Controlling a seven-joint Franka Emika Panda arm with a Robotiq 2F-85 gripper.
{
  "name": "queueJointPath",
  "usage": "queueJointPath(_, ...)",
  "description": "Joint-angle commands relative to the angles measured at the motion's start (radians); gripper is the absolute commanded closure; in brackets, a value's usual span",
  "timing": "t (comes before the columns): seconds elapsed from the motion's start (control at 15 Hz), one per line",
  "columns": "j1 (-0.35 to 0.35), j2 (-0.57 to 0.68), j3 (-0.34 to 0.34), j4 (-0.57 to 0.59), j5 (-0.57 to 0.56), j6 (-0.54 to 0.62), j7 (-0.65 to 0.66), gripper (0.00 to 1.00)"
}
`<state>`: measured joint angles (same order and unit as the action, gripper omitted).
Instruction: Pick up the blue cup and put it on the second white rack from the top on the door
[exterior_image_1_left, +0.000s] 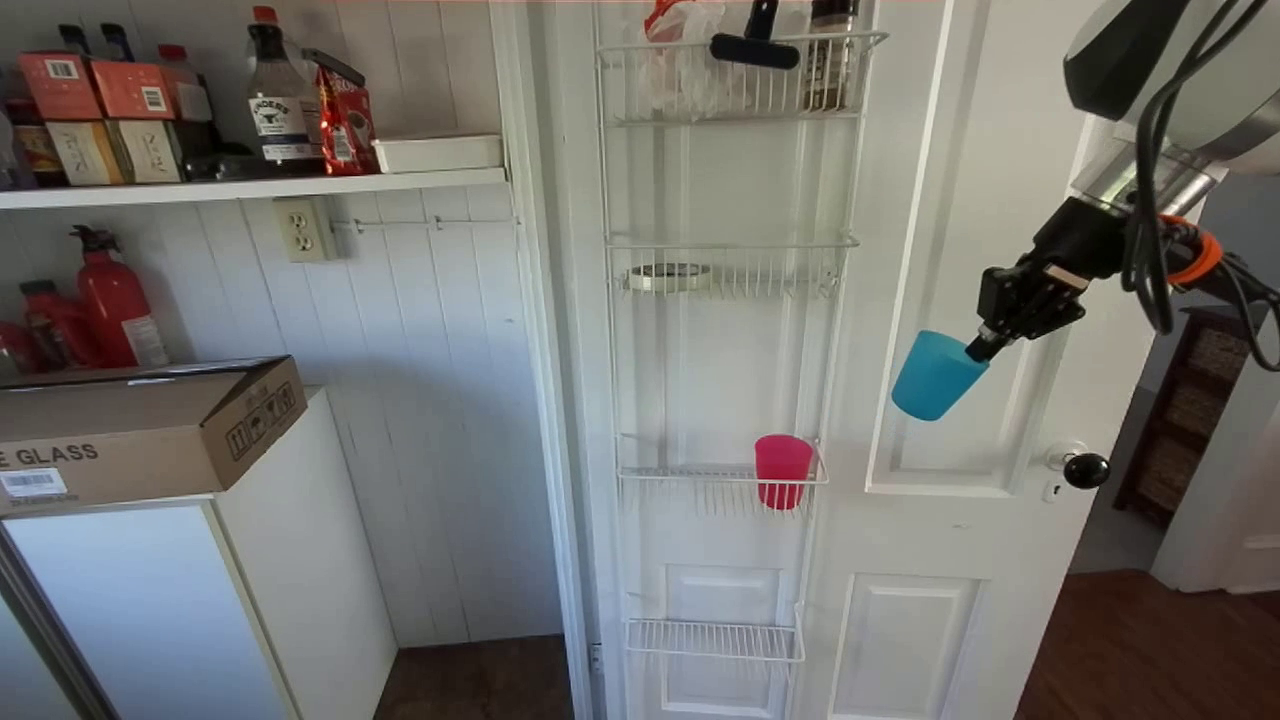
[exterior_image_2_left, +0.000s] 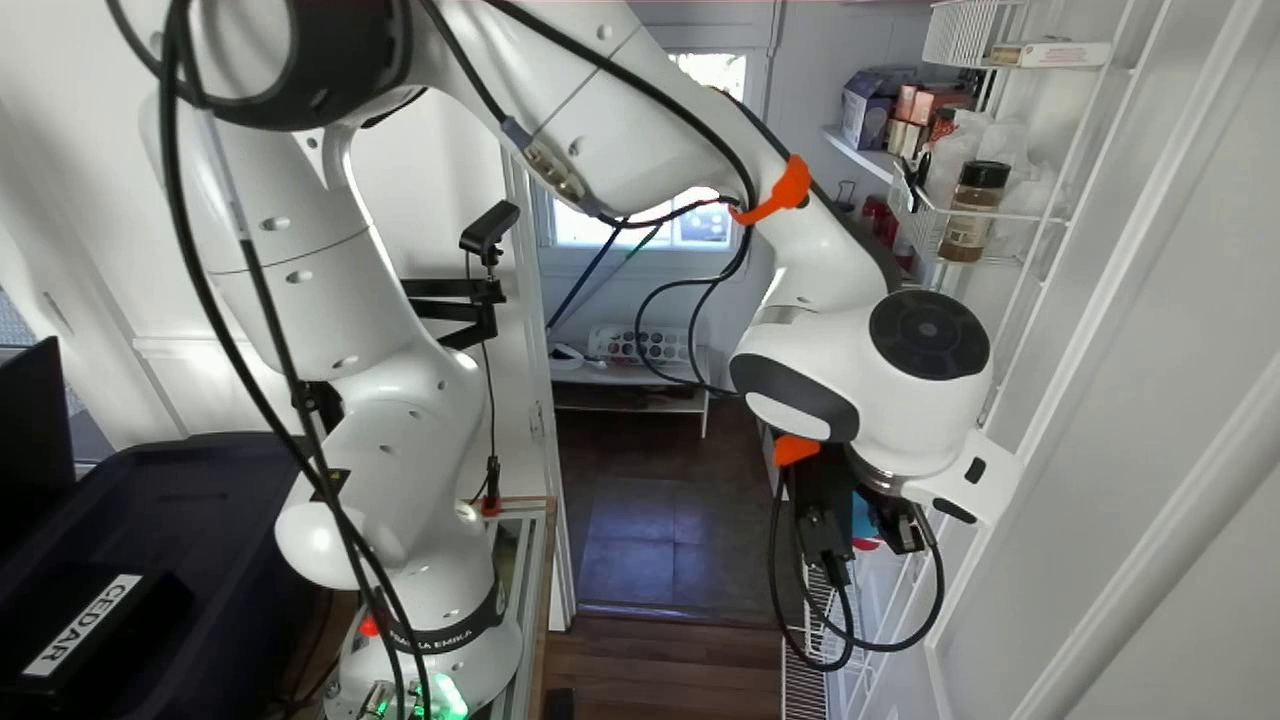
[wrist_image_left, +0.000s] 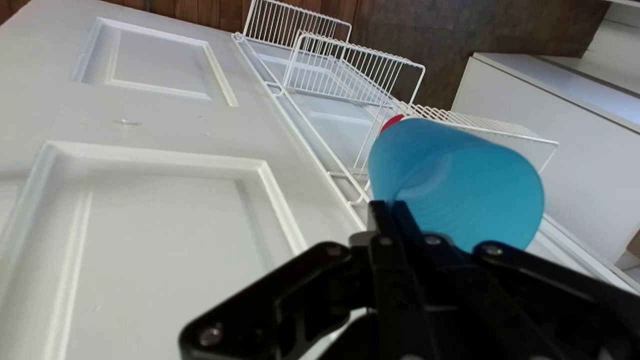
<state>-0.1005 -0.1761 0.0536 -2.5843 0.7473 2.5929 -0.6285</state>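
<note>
Reading left to right in an exterior view: rack (exterior_image_1_left: 765, 265), cup (exterior_image_1_left: 935, 378), gripper (exterior_image_1_left: 979, 349). Cup lies left of the gripper and a bit below it, well apart from the rack. Fingers (wrist_image_left: 381, 222) are clenched on the cup's wall at the rim, so it's held in the air. Long axis tilted: mouth up-right toward the gripper, narrower base down-left. Next move likely turns on that: carry left, lift, clear the rack's front, tip the cup upright before release. Rack count unsure: second down there is the one with the ring (exterior_image_1_left: 668, 284), but a higher rack (exterior_image_2_left: 965, 35) shows in an exterior view.

Materials, left to right: box (exterior_image_1_left: 130, 455), matte brown cardboard, square edges, print on the side; ring, pale and flat, maybe tape, can't tell; rack, thin white wire in close parallel bars, where a small base could rock on the gaps; pink cup (exterior_image_1_left: 783, 457), smooth and tapered, standing in a lower rack (exterior_image_1_left: 690, 473); cup, light blue plastic, tapered, no handle, fine rings inside in the wrist view, wall looks thin, likely gives under the pinch; gripper, black jointed links, slim fingers; door (exterior_image_1_left: 1010, 535), white paint, recessed flat panels with raised trim; knob (exterior_image_1_left: 1086, 470), glossy, dark, round.
</note>
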Motion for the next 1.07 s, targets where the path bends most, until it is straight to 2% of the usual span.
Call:
queueJointPath(0.0,0.034,-0.108,-0.109,0.012,-0.051,-0.128,-0.014,0.99)
queueJointPath(0.4,0.067,-0.173,-0.208,0.109,-0.033,-0.329,-0.063,0.99)
queueJointPath(0.67,0.085,-0.176,-0.237,0.175,0.013,-0.416,-0.097,0.99)
queueJointPath(1.0,0.097,-0.160,-0.241,0.246,0.042,-0.480,-0.112,0.99)
